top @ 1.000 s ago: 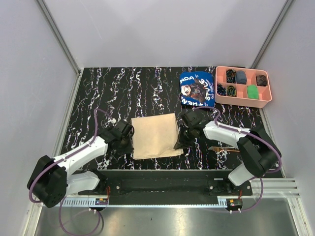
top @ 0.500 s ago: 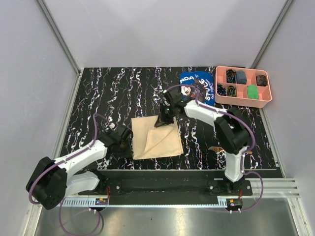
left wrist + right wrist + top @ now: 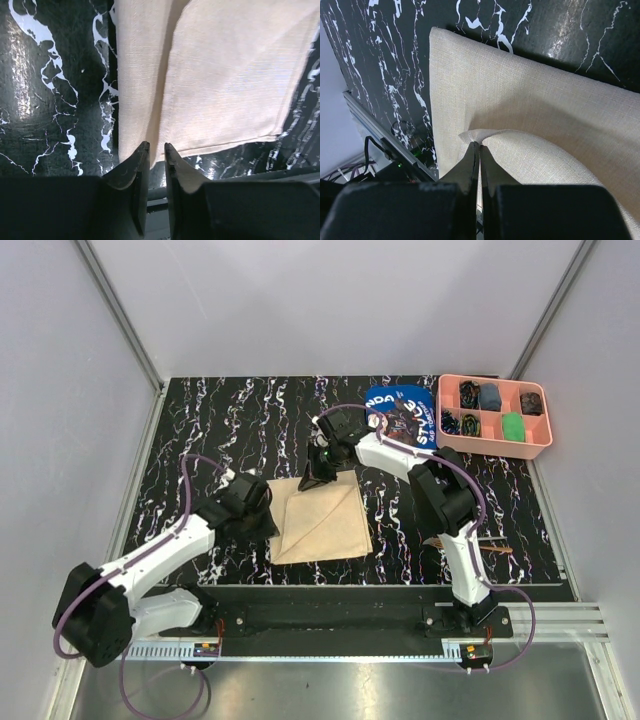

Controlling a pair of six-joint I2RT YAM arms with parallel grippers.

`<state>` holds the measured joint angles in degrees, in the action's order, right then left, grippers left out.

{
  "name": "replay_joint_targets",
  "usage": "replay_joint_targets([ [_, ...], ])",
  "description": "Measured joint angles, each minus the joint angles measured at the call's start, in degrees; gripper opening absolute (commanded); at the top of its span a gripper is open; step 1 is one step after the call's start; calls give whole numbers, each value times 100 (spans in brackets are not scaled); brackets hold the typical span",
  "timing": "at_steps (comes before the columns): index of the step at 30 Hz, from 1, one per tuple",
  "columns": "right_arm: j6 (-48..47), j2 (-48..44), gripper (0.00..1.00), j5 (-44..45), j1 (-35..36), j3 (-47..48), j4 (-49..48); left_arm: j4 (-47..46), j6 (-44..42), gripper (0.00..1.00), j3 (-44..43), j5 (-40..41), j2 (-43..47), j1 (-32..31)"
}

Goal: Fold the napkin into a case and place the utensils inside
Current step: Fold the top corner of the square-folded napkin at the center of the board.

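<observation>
My left gripper (image 3: 154, 146) sits low at the near-left edge of the napkin (image 3: 225, 75), jaws a slit apart; whether they nip cloth I can't tell. The napkin lies on the table (image 3: 220, 430), one corner lifted. Farther out, my right gripper (image 3: 479, 145) is clamped on that corner, mid-fold. Next, I judge, I must lay it flat, edges aligned, before letting go.

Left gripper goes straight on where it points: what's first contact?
The napkin: the left gripper points at its near edge, right ahead of the fingertips; whether they already touch is unclear.
</observation>
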<state>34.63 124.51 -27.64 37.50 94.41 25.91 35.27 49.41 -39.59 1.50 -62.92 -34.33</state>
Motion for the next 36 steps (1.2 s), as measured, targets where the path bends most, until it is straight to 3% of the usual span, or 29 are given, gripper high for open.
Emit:
replay_joint_targets([
  [10,-149,372,0,-229,0,487,63,-243,111,15,748,-48,-166,0],
  [36,-111,1394,8,-743,127,1700,105,-675,365,14,960,-177,-122,-299],
])
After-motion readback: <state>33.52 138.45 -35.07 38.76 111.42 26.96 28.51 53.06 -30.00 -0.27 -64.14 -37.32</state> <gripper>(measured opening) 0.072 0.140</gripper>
